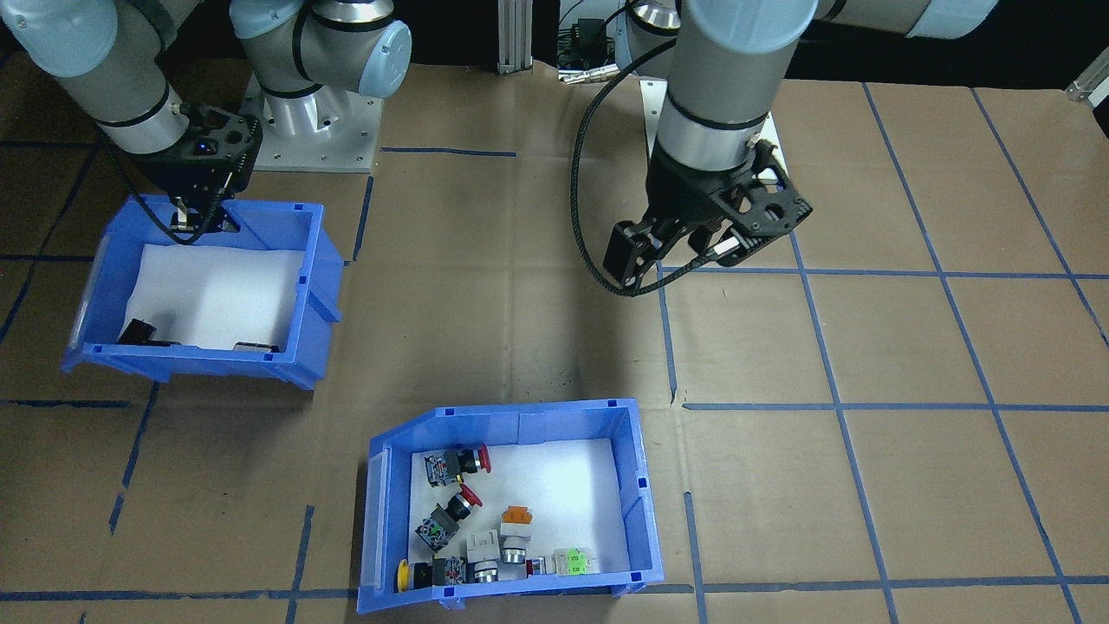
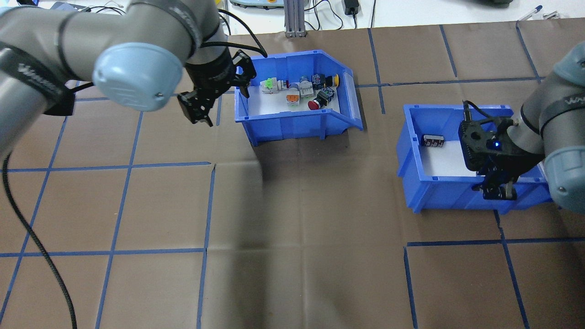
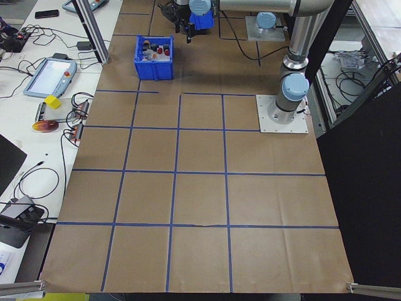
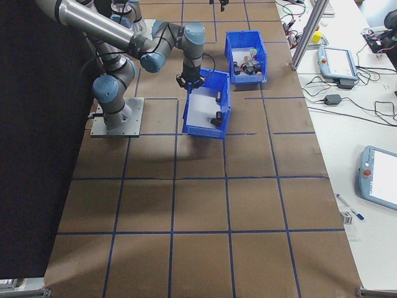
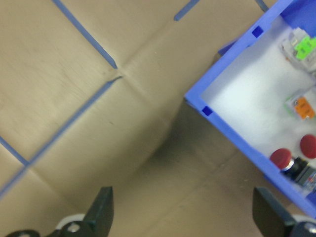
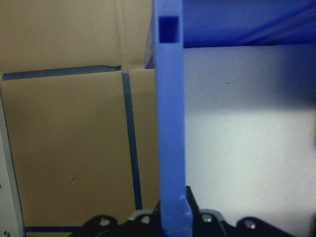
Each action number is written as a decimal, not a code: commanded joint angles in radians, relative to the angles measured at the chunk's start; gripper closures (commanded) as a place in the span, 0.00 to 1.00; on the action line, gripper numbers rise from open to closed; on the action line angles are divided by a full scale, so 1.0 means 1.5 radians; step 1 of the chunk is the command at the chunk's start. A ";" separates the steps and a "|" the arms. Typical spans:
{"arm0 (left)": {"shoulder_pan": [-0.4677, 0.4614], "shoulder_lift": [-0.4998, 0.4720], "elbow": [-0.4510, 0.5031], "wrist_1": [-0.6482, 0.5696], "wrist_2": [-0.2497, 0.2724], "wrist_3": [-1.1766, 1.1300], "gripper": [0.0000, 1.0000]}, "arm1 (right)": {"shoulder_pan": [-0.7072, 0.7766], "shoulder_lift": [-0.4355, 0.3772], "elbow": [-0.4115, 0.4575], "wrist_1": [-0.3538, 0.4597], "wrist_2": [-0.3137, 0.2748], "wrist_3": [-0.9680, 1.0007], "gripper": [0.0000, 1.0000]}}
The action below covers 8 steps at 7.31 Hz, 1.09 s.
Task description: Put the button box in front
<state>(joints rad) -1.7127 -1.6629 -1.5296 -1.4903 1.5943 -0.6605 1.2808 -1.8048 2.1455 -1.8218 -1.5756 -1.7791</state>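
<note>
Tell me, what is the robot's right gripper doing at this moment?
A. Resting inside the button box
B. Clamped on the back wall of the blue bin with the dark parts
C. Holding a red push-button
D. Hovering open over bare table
B: the right gripper straddles the near wall of the bin with dark parts, and the right wrist view shows that blue wall running between its fingers.

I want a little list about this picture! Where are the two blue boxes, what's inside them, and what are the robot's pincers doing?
button box: far side of the table, not held
inside it: push buttons with red, yellow, orange and green caps on white foam
other blue bin: nearer the robot, on its right
inside it: a few dark parts, white foam
left pincer: open, above the paper beside the button box
right pincer: shut on the other blue bin's near wall
</note>
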 commanded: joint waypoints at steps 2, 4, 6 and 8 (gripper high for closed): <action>0.096 0.065 -0.012 -0.032 0.005 0.491 0.01 | 0.124 -0.057 0.061 -0.017 -0.002 0.079 0.91; 0.099 0.070 -0.011 -0.038 0.000 0.519 0.01 | 0.249 -0.051 0.062 -0.052 -0.003 0.201 0.91; 0.100 0.072 -0.026 -0.040 -0.004 0.520 0.01 | 0.353 -0.031 0.058 -0.116 -0.002 0.312 0.91; 0.102 0.095 -0.057 -0.036 -0.005 0.520 0.01 | 0.472 0.046 0.049 -0.217 -0.013 0.431 0.91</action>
<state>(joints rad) -1.5614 -1.5441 -1.5864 -1.5473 1.5869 0.1198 1.8752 -1.8063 2.2272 -2.0581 -1.5848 -1.2484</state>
